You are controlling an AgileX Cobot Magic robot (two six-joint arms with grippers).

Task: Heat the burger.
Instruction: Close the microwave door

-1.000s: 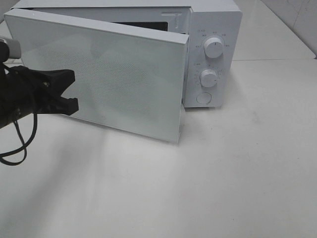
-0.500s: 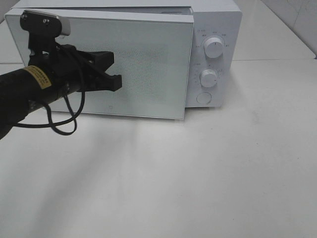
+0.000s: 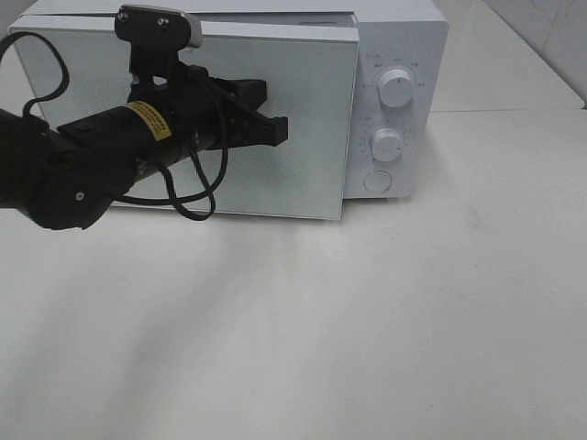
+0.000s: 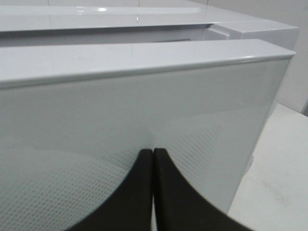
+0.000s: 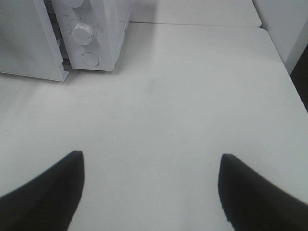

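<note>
Left wrist view shows the left gripper (image 4: 152, 151) closed on nothing, tips at the microwave door (image 4: 144, 106); the right gripper (image 5: 150, 156) hangs wide open above the counter (image 5: 192, 96).

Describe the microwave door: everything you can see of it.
The microwave door is a wide white rectangular panel, glossy like glass, with a fine dotted mesh window across its middle and a plain rim. It stands upright, its right edge in the high view beside the control panel. It looks nearly shut; whether it has latched I cannot tell. The shut left gripper has its fingertips against the front face. No handle shows.
</note>
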